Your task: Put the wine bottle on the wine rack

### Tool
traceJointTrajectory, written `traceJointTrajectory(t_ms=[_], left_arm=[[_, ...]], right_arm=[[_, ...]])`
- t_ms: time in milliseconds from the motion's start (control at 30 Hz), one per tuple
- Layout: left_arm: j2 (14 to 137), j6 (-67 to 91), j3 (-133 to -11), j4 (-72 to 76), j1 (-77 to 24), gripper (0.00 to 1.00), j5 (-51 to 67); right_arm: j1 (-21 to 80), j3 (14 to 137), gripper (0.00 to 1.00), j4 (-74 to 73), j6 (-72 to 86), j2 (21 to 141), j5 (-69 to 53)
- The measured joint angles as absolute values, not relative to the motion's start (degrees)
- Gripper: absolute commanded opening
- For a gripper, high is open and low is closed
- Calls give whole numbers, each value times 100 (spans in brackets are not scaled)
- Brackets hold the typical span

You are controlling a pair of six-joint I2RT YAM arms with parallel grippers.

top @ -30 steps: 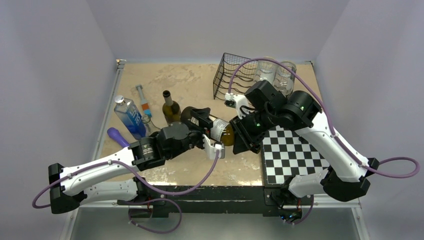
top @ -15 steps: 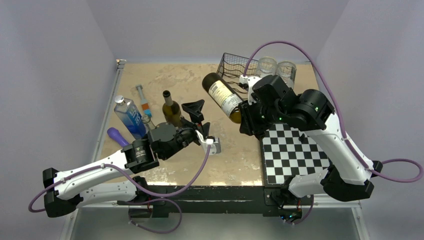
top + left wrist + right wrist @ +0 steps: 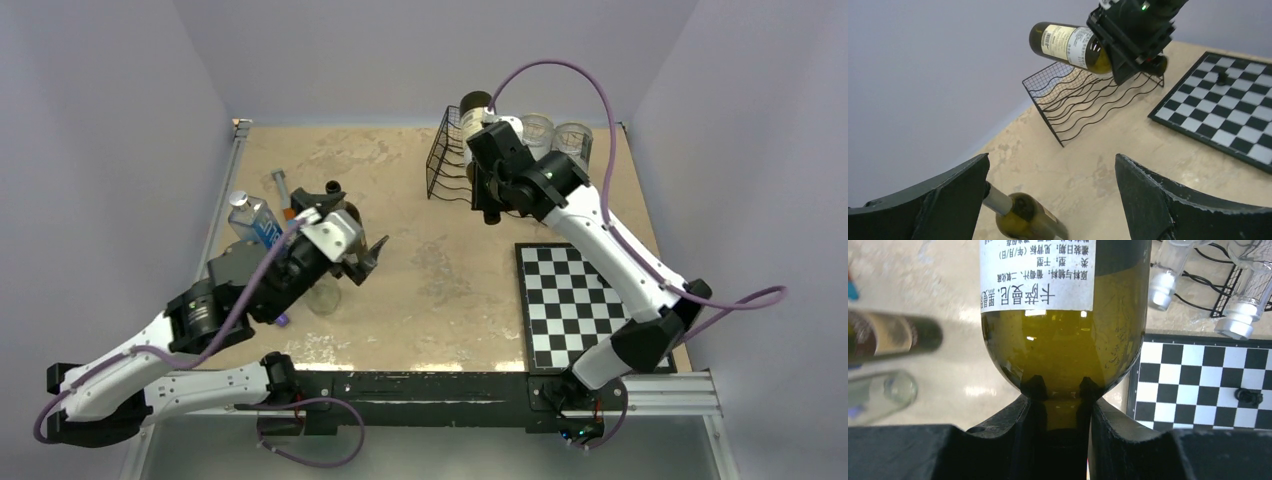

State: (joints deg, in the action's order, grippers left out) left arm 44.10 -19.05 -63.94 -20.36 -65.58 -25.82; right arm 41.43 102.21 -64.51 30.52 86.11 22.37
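The wine bottle, olive green with a white label, hangs level in the air over the black wire wine rack at the back of the table. My right gripper is shut on its neck. In the right wrist view the fingers clamp the neck just below the bottle's shoulder. The left wrist view shows the bottle a little above the rack's wavy rows, not touching them. My left gripper is open and empty at the table's left, above a second olive bottle.
A chessboard lies at the right front with a small black piece on it. Two clear bottles lie in the rack's right part. A blue water bottle, a syringe and a clear glass sit around the left arm.
The left gripper, already open, drew back to the left. The right arm carried the bottle from mid-table backward over the rack.
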Motion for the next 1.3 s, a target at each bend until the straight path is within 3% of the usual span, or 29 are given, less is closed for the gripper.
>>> traceJointTrajectory(t_ms=[500, 1200, 1300], left_arm=[[3367, 75, -6514, -3354, -6558, 99, -2582], [3518, 458, -6517, -3778, -6558, 99, -2740], [3518, 499, -6517, -3789, -6558, 99, -2751]], right_arm=[[3782, 10361, 0, -5498, 4213, 10407, 3183], [3404, 10457, 0, -5144, 3997, 11611, 3697], [3389, 10457, 14, -5107, 3938, 11681, 3734]])
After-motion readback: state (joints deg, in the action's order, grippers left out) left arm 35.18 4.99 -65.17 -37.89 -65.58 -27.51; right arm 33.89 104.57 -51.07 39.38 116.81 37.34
